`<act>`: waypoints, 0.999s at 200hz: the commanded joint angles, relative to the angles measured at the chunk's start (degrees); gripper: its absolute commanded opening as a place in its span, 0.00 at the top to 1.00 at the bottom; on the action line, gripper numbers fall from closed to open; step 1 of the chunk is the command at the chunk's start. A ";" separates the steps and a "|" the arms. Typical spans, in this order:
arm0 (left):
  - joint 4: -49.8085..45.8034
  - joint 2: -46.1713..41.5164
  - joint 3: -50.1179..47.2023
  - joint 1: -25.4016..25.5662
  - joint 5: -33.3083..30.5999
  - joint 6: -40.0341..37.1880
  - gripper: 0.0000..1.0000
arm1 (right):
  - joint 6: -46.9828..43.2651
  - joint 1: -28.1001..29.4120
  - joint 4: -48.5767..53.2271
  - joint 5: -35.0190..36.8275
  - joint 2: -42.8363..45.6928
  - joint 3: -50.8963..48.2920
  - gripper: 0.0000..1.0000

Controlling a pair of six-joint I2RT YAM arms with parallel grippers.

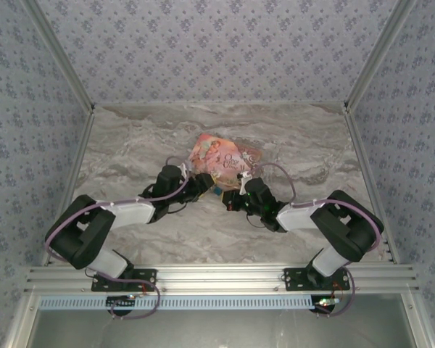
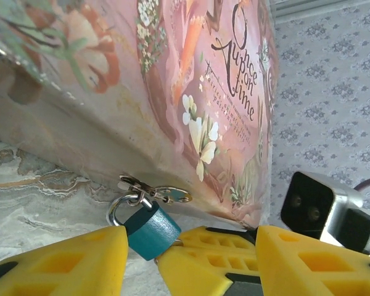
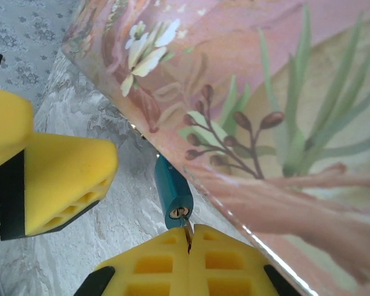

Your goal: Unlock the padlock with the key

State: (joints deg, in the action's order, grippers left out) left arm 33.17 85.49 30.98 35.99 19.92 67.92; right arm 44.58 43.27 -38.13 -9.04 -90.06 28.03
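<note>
Marble bench [image 1: 130,152], work at its middle: the padlock [image 3: 172,192] hangs off the hasp [image 2: 153,188] on the near wall of the pink box [image 2: 222,92]. I'd close the left fingers [image 3: 68,176] on the body, line the key [image 3: 188,229] with the lock axis, push straight, then twist. Axis tilted, shackle up at the hasp, keyhole end aimed at my right fingers [image 3: 228,262], which are clenched on the key, tip just at the keyhole. Left fingers are spread, one beside the body

- Small blue padlock body [image 2: 152,230]: smooth satin-painted metal; thin silver shackle [image 2: 115,209] shiny metal.
- Pink illustrated box [image 2: 191,80]: glossy printed card.
- Grey marbled tabletop [image 1: 203,239]: smooth, matt.
- Yellow gripper fingers [image 2: 61,265]: matt plastic.
</note>
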 commanded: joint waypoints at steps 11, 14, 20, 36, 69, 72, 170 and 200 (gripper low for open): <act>4.32 -0.11 -1.60 -0.04 -0.14 5.29 0.44 | 5.06 0.81 2.66 -1.51 0.09 3.66 0.96; 4.50 0.05 -1.74 -0.07 -0.10 5.64 0.44 | 5.17 0.96 2.90 -1.53 0.11 3.77 0.96; 5.20 0.39 -2.03 0.04 -0.23 6.47 0.44 | 5.58 1.06 3.29 -1.47 -0.01 3.87 0.96; 6.83 1.11 -2.93 0.30 -0.99 8.54 0.46 | 7.14 1.39 3.20 -1.33 -0.16 3.61 0.96; 7.72 2.59 -3.30 1.34 -1.74 10.18 0.47 | 9.93 1.63 2.61 -1.25 0.06 3.47 0.96; 7.96 2.76 -3.30 1.36 -1.73 10.35 0.47 | 10.15 1.58 2.58 -1.26 0.04 3.52 0.96; 17.63 10.75 -3.29 3.62 -2.34 15.09 0.63 | 13.24 1.84 4.80 -0.39 2.35 3.86 0.96; 17.20 10.40 -3.56 3.83 -3.26 15.00 0.71 | 14.07 1.87 4.35 -0.19 2.60 3.60 0.96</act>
State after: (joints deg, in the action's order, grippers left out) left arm 47.81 95.48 27.55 39.38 18.04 82.65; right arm 56.86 44.66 -33.28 -9.82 -89.23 30.33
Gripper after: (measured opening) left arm 0.314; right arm 0.058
